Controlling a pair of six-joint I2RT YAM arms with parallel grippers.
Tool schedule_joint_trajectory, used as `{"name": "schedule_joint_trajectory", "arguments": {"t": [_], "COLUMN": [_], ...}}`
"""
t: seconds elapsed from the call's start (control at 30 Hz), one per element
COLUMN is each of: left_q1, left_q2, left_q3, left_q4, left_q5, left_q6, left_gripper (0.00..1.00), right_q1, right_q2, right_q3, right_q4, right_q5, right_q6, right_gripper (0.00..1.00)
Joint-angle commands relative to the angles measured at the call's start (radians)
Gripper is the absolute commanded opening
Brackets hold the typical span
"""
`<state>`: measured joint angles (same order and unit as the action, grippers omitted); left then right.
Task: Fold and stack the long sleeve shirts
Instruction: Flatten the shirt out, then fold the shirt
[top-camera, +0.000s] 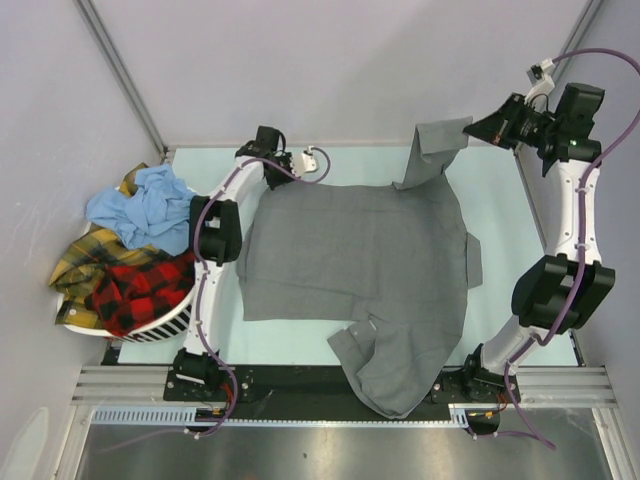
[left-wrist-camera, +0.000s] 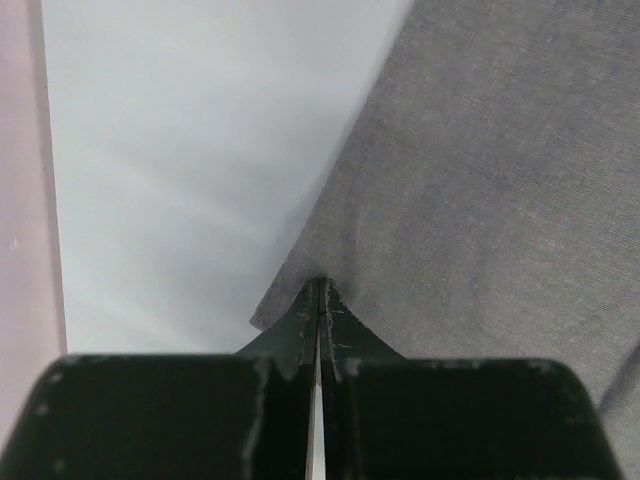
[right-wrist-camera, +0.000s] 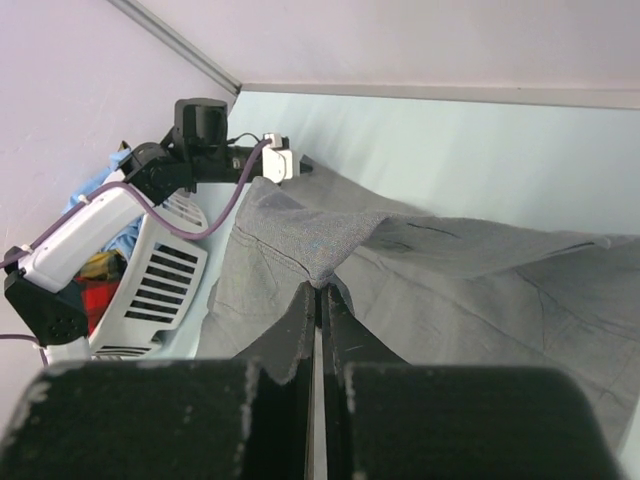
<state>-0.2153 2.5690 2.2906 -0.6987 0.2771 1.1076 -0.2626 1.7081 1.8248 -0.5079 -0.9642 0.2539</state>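
Fingertips of the left gripper (left-wrist-camera: 318, 295) sit pinched shut on an edge of the grey shirt (top-camera: 360, 250); the right gripper (right-wrist-camera: 320, 290) clamps a raised fold likewise. We judge the spreading step in hand: the shirt lies across the table (top-camera: 500, 190) (one sleeve overhangs the near edge). Next we should draw the far edge taut and lower it flat before folding.

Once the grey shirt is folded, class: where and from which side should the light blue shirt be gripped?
Probably a raised fold at the top of the light blue shirt, from straight above. It lies crumpled on the plaid shirts in the basket, showing no flat edge or sleeve.
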Motion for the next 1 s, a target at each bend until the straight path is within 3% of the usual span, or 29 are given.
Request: {"name": "schedule_joint_trajectory", "arguments": {"t": [0.0, 0.3, 0.33, 0.43, 0.5, 0.53, 0.57, 0.73, 0.97], "left_q1": [0.011, 0.036, 0.036, 0.037, 0.037, 0.037, 0.039, 0.054, 0.068], "left_q2": [-0.130, -0.195, -0.179, -0.156, -0.159, -0.158, -0.147, -0.125, -0.128], "left_q3": [-0.042, -0.063, -0.036, 0.001, -0.014, -0.023, -0.020, 0.013, 0.009], "left_q4": [0.037, 0.088, 0.087, 0.065, 0.053, 0.050, 0.044, 0.024, -0.011], "left_q5": [0.071, 0.106, 0.082, 0.077, 0.088, 0.086, 0.088, 0.112, 0.178], "left_q6": [-0.008, -0.162, -0.239, -0.394, -0.434, -0.469, -0.476, -0.463, -0.378], "left_gripper": [0.00, 0.03, 0.19, 0.49, 0.61, 0.73, 0.76, 0.84, 0.84], "right_q1": [0.005, 0.002, 0.002, -0.001, -0.004, -0.007, -0.009, -0.017, -0.024], "right_q2": [-0.094, -0.185, -0.192, -0.220, -0.235, -0.238, -0.242, -0.289, -0.360], "right_q3": [0.008, -0.027, -0.028, -0.029, -0.019, -0.015, -0.012, -0.007, -0.009], "right_q4": [0.006, -0.014, -0.015, -0.029, -0.053, -0.066, -0.093, -0.216, -0.504], "right_q5": [-0.034, -0.057, -0.060, -0.079, -0.084, -0.088, -0.097, -0.113, -0.090], "right_q6": [0.013, 0.030, 0.030, 0.028, 0.013, 0.007, -0.002, -0.089, -0.320], "right_gripper": [0.00, 0.00, 0.00, 0.00, 0.00, 0.00, 0.00, 0.00, 0.00]}}
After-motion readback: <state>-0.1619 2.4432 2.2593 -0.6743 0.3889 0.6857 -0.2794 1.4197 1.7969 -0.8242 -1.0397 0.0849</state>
